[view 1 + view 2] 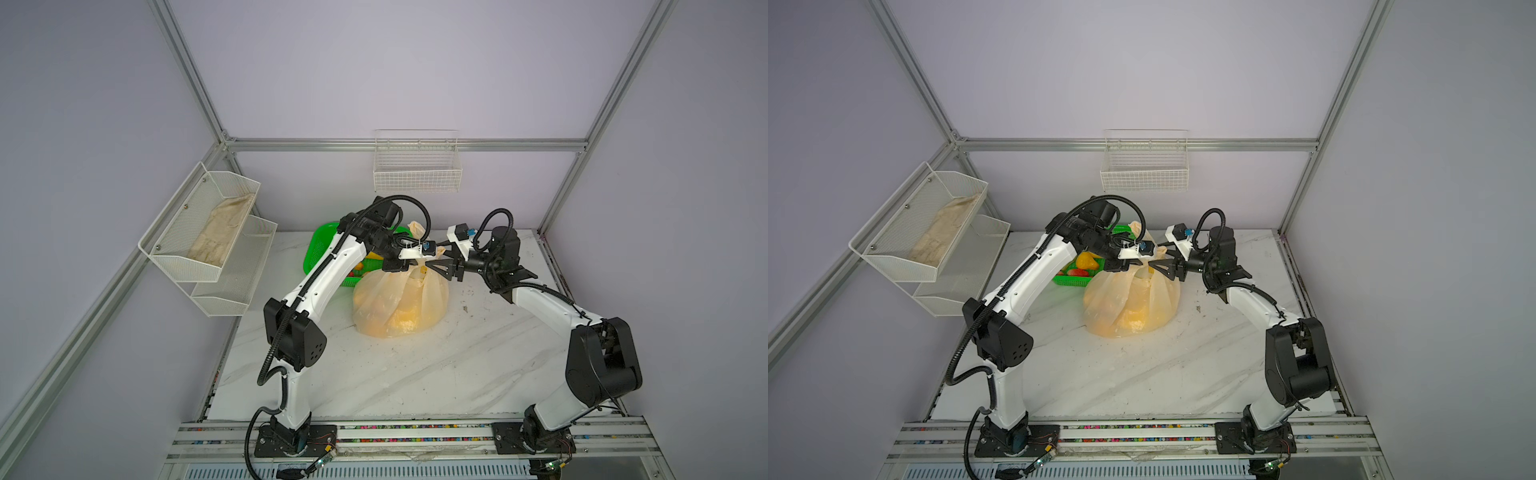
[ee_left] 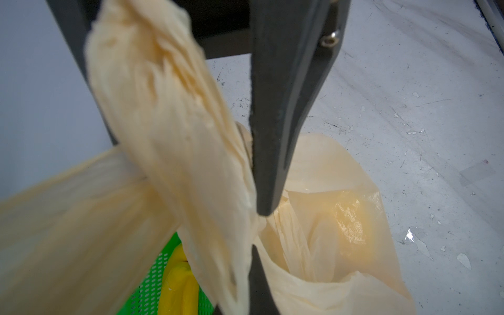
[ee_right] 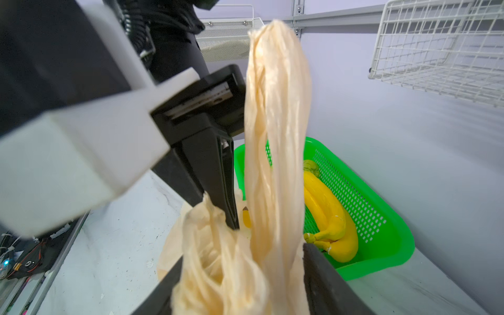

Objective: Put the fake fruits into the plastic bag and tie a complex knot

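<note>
The plastic bag point(image 1: 399, 303) point(image 1: 1129, 303) sits bulging on the marble table, yellow fake fruits showing through it. My left gripper point(image 1: 409, 264) point(image 2: 255, 251) is shut on a handle strip at the bag's neck. Facing it, my right gripper point(image 1: 432, 266) point(image 3: 240, 286) stands open, a tall handle strip point(image 3: 275, 136) and a shorter bunch point(image 3: 215, 259) standing loosely between its fingers. Strips and grippers hide any knot at the neck. A banana bunch point(image 3: 327, 218), an orange pear point(image 1: 1087, 261) and a red apple point(image 1: 1077, 272) lie in the green basket point(image 3: 381, 218).
The green basket point(image 1: 320, 245) stands behind and left of the bag, under my left arm. White mesh shelves holding a beige cloth point(image 1: 220, 232) hang on the left wall. A white wire basket point(image 1: 417, 170) hangs on the back wall.
</note>
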Controlling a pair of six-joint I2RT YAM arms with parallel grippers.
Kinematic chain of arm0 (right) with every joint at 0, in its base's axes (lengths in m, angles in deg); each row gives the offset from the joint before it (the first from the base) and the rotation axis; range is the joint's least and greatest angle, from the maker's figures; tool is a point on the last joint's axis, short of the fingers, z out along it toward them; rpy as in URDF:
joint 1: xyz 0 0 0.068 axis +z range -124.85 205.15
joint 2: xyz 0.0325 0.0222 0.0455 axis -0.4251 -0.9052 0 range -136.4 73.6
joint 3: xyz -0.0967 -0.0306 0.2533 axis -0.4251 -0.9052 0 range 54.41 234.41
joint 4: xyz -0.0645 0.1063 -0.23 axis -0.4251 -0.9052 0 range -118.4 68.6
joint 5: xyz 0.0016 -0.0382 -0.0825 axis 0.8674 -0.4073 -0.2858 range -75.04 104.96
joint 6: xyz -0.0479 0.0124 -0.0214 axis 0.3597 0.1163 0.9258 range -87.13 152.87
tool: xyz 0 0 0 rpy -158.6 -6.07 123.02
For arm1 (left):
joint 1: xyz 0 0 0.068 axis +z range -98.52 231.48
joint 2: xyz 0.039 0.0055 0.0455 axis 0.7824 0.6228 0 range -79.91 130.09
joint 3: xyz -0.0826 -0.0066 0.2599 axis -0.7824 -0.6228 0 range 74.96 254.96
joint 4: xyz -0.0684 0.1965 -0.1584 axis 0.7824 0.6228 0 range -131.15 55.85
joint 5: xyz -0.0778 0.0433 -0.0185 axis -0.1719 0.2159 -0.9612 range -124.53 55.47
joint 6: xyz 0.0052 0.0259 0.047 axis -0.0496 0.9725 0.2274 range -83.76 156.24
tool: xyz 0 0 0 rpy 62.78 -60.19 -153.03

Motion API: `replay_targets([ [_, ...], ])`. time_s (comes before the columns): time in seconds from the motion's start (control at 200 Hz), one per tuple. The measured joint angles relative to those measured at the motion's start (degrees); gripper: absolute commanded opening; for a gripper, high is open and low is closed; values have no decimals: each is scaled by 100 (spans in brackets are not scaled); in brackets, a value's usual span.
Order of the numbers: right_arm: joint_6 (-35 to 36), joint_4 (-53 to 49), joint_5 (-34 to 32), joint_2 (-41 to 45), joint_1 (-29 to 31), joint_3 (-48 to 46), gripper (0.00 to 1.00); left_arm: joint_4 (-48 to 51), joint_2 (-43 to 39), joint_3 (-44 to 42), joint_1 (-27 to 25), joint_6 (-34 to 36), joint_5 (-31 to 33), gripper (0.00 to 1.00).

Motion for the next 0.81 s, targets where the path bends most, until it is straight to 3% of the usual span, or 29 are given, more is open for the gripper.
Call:
replay_targets([
  [0.56, -170, 302, 11, -313, 173, 74, 59, 0, 0, 0, 0, 2, 61, 0],
  [0.805, -236, 352, 15, -313, 186, 107, 45, -4, 0, 0, 0, 2, 68, 0],
])
